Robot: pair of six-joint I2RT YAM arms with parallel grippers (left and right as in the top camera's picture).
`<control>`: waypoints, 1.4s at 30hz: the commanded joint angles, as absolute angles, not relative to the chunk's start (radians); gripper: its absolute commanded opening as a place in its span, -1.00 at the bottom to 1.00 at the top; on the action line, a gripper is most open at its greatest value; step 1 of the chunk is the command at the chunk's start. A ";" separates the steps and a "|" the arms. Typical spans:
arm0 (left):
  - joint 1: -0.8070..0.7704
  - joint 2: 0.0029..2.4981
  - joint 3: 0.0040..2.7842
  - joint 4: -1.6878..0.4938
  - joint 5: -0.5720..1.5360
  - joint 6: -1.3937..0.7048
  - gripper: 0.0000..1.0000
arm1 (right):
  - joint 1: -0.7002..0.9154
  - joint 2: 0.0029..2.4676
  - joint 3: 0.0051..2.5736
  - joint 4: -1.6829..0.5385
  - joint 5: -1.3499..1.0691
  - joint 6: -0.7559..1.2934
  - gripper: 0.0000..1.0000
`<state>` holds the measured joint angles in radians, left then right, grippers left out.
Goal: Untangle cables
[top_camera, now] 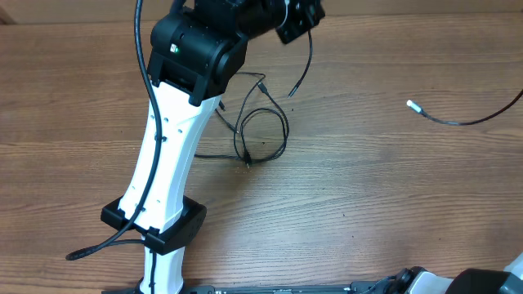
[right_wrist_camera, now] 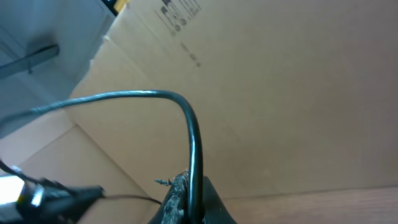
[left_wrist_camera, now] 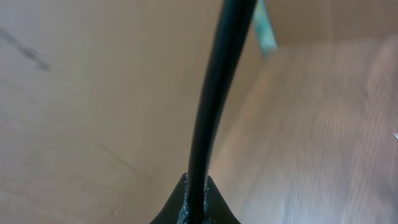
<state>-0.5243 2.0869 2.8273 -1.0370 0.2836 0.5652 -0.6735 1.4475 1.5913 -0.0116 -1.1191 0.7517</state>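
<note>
In the overhead view my left gripper [top_camera: 298,23] is raised at the far edge of the table, shut on a thin black cable [top_camera: 303,69] whose free end hangs down. The left wrist view shows its jaws [left_wrist_camera: 198,208] closed on that cable [left_wrist_camera: 214,93]. Below it, a loose tangle of black cables [top_camera: 261,131] lies on the wooden table [top_camera: 376,196]. Another black cable with a silver tip [top_camera: 413,104] runs off the right edge. The right wrist view shows my right gripper [right_wrist_camera: 194,205] shut on a black cable [right_wrist_camera: 186,118] that curves left out of the picture, above my blurred left gripper.
My white left arm [top_camera: 163,163] crosses the left half of the table, with its own thick black wire [top_camera: 98,245] trailing at the front. The right arm's base [top_camera: 490,282] is at the front right corner. A cardboard box [right_wrist_camera: 261,81] fills the right wrist view.
</note>
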 commanded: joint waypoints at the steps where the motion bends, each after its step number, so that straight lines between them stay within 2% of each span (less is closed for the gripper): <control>1: -0.535 2.081 2.841 -0.966 0.279 0.405 -0.92 | -0.676 1.479 1.605 -0.060 -1.120 0.647 -0.93; 6: -0.563 2.114 2.828 -0.904 0.393 0.349 -0.92 | -0.676 1.512 1.605 -0.131 -1.119 0.570 -0.93; 16: -0.697 2.286 2.768 -0.683 0.400 0.237 -0.92 | -0.686 1.528 1.605 -0.284 -1.009 0.392 -0.93; 26: -0.783 2.559 2.768 -0.196 0.401 -0.260 -0.91 | -0.717 1.528 1.604 -0.500 -0.820 0.203 -0.93; 29: -0.821 2.648 2.768 -0.020 0.420 -0.428 -0.91 | -0.727 1.528 1.604 -0.580 -0.686 0.151 -0.93; 40: -0.955 2.712 2.768 -0.025 0.388 -0.356 -0.91 | -0.776 1.560 1.603 -0.728 -0.382 0.122 -0.93; 41: -0.963 2.712 2.768 -0.026 0.379 -0.354 -0.80 | -0.782 1.566 1.603 -0.733 -0.383 0.122 -0.93; 42: -0.969 2.712 2.768 -0.026 0.376 -0.355 -0.42 | -0.785 1.571 1.603 -0.737 -0.382 0.122 -0.91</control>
